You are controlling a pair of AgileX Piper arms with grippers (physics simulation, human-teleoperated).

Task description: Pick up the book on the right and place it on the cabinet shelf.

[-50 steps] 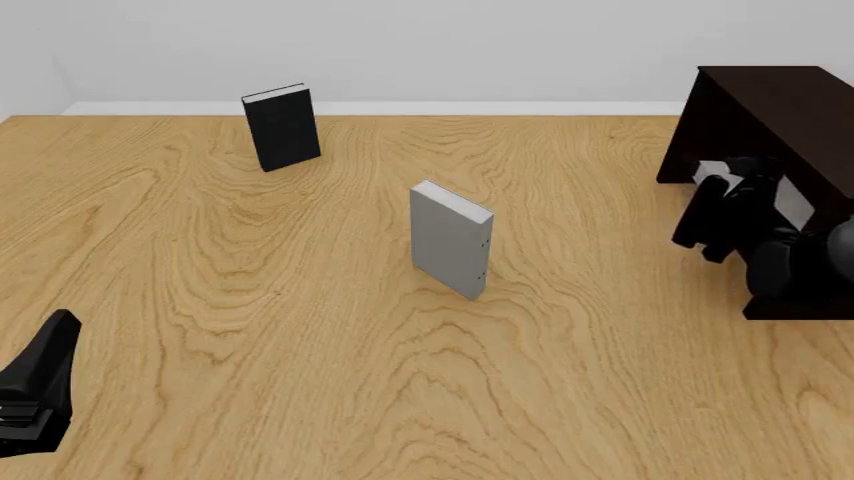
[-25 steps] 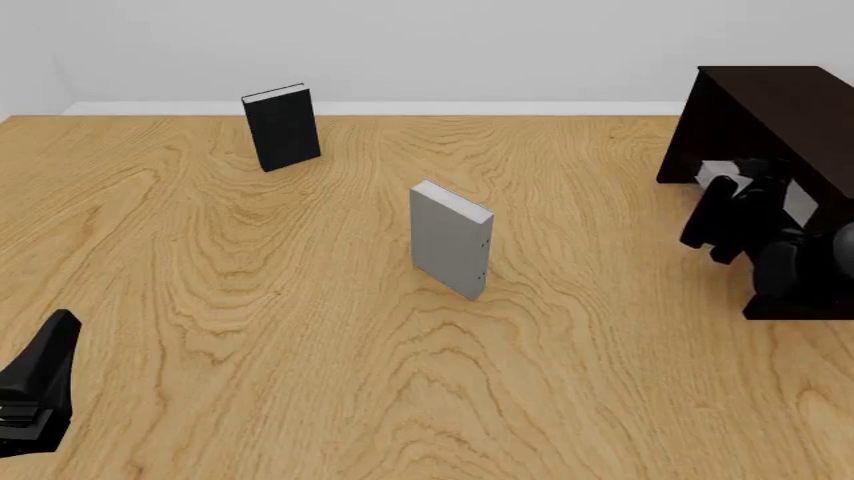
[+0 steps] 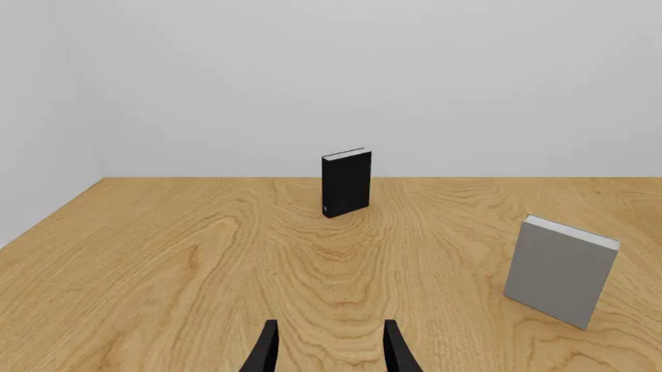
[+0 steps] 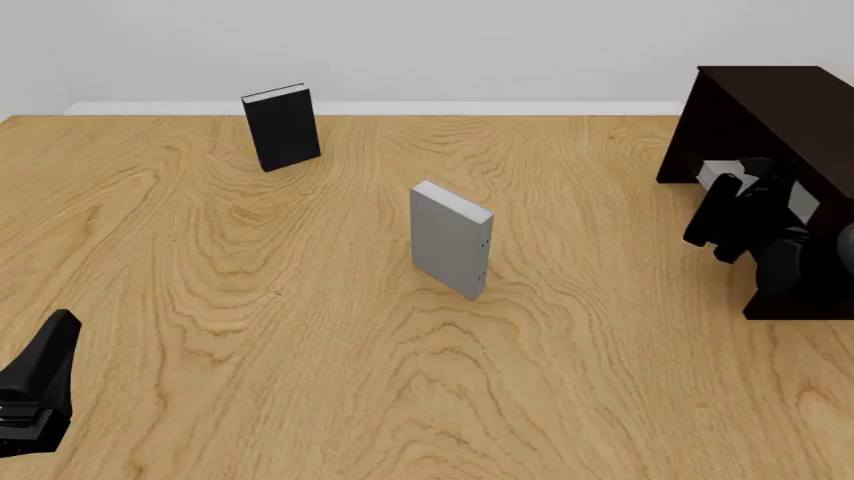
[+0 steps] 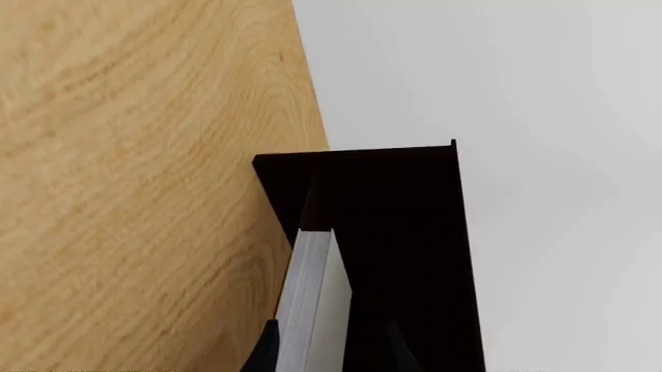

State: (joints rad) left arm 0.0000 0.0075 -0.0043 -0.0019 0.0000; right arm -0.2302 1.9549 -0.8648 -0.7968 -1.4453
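My right gripper (image 4: 731, 202) is shut on the book (image 4: 719, 173), a slim pale grey volume held off the table at the open front of the dark cabinet (image 4: 781, 110). In the right wrist view the book (image 5: 305, 298) runs between the fingers (image 5: 266, 350) into the cabinet (image 5: 414, 232). Its interior is too dark to make out the cabinet shelf board. My left gripper (image 4: 40, 385) stays low at the near left, and the left wrist view shows it open (image 3: 331, 350) with nothing between the fingers.
A thicker grey book (image 4: 451, 238) stands upright mid-table, also in the left wrist view (image 3: 562, 269). A black book (image 4: 280, 127) stands at the far left, seen in the left wrist view (image 3: 346, 182). The cabinet fills the far right edge.
My right gripper has shifted a little to the right, toward the cabinet, carrying the book with it. The left arm and both standing books have not moved.
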